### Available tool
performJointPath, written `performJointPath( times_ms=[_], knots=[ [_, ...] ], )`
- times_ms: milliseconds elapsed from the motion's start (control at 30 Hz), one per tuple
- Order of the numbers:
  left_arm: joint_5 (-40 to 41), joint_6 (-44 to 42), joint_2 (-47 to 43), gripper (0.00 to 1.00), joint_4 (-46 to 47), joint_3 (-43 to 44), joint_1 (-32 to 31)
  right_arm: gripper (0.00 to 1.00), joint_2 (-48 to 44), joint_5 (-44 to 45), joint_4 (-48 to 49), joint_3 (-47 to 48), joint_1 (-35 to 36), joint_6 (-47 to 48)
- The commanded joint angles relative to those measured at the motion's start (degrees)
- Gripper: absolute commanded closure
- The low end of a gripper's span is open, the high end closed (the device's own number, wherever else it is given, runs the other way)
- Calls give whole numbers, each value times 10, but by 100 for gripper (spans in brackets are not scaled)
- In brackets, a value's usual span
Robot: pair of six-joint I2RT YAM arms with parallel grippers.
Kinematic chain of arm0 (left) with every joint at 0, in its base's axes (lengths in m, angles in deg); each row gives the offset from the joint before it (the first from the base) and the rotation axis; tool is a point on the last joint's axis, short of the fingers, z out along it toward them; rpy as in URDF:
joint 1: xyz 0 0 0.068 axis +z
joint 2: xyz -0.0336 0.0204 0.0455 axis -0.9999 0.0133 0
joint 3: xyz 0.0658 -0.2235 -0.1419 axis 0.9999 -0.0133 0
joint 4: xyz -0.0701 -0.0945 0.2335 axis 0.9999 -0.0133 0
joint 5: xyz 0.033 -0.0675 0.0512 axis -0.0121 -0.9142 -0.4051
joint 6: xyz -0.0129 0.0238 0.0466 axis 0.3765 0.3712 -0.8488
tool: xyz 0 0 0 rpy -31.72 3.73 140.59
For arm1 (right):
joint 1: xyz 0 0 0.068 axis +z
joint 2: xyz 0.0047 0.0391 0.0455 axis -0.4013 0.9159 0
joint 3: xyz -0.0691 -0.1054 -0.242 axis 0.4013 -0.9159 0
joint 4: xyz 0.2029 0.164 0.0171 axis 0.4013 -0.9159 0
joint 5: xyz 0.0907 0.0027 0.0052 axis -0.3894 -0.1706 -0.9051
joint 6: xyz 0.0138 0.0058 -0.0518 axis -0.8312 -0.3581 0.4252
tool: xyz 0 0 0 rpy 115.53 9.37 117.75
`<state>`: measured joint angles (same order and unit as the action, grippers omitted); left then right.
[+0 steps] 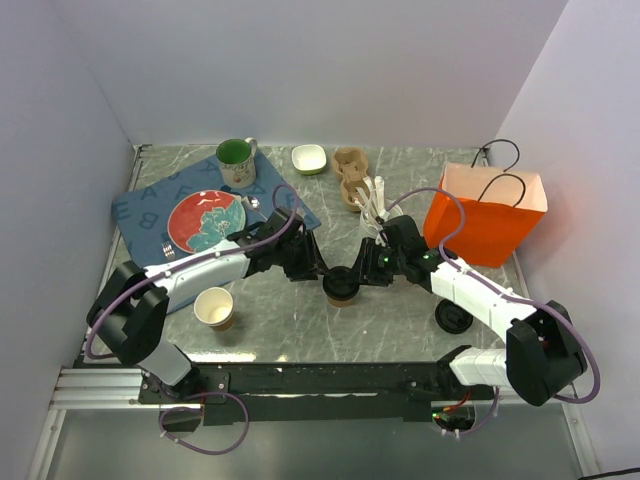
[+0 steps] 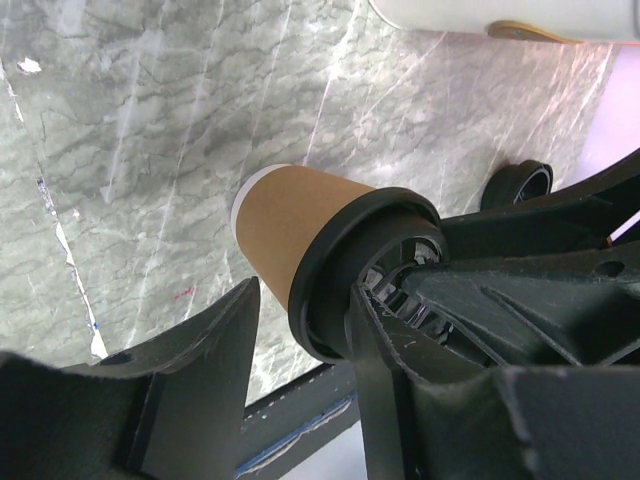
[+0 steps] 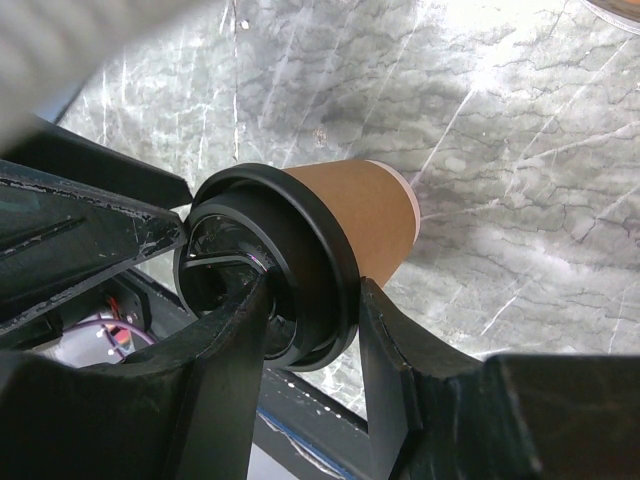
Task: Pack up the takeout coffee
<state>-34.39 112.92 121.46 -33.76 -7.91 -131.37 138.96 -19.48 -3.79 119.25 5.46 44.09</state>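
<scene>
Takeout coffee (image 1: 341, 289) one, left claw (image 1: 324, 277), right claw (image 1: 359, 277), one orange bag (image 1: 485, 215)

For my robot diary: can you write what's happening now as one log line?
takeout coffee: upright | right pincer: shut on lid | left pincer: shut on lid

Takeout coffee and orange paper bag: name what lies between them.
The right gripper, gripping the takeout coffee, and its wrist fill that stretch; top view.
</scene>
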Motion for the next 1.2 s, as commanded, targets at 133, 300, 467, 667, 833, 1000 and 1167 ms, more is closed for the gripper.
performJointPath(
  times_ms=[133,300,467,667,833,1000,1167],
  knots=[
    [85,-16,13,52,-109,-13,-30,57,14,32,-40,0,0,22],
    [98,-40,17,47,-148,80,-29,55,6,32,-57,32,0,22],
    [94,-50,17,44,-170,142,-26,46,-3,33,-72,55,0,18],
    [95,-64,0,38,-175,153,-26,28,-16,33,-85,70,0,13],
    [103,-90,-16,30,-179,156,-26,21,-29,33,-107,86,0,12],
    [124,-116,-32,24,-200,171,-25,20,-60,28,-137,108,2,15],
    [124,-100,-73,18,-203,156,-20,18,-82,61,-188,137,20,38]
  ],
)
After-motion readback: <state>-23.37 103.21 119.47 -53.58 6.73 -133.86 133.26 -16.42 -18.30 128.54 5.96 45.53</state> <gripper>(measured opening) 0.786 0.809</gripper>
